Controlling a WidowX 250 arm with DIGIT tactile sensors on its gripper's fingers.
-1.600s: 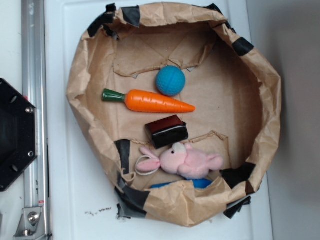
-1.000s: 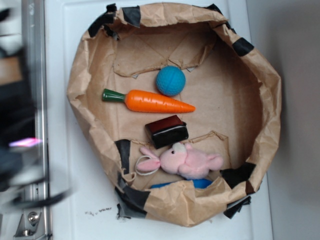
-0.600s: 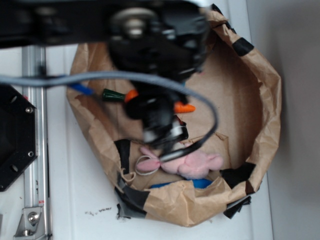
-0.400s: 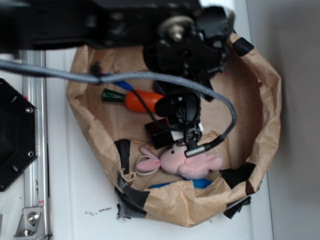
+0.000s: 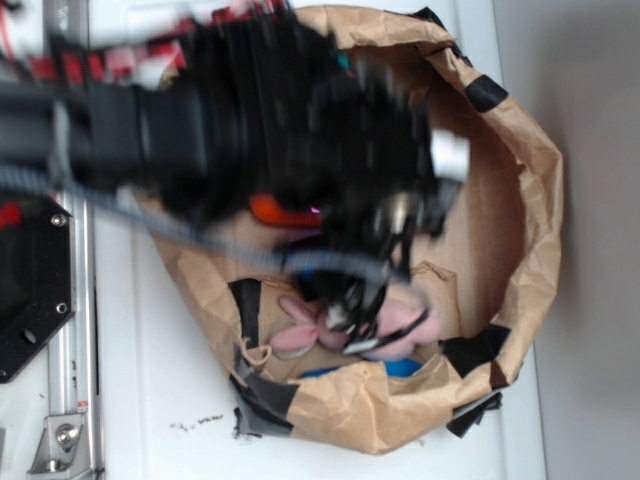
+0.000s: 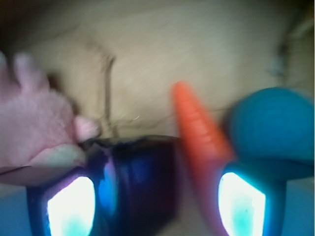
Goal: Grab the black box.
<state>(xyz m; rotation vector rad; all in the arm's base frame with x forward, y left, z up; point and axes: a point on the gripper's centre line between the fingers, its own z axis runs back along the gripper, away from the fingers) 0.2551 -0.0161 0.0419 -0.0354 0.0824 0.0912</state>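
The black box (image 6: 140,184) lies on the floor of the brown paper bag (image 5: 520,190), and the wrist view puts it low in the frame with the pink plush rabbit (image 6: 37,132) touching its left end and the body of the toy carrot (image 6: 197,128) just beside its right end; the blue ball (image 6: 270,128) sits beyond the carrot, farther from the box. In the exterior view the blurred arm covers the box completely, so only the wrist view places it. The step in hand looks like the final approach, and doing it well probably means centring over the box rather than the gap beside it — as framed, the box lies toward the left finger, with the carrot's body sitting inside the span near the right one. A small shift toward the rabbit side, then a straight descent, should let the fingers (image 6: 74,206) straddle the box alone; closing from this offset risks pinching the carrot's body against it or nudging the rabbit. The gripper (image 6: 157,206) stands wide open — two bright pads show at the bottom corners of the wrist view, well apart, with nothing between them held. Whether the left pad touches the box cannot be told through the blur.
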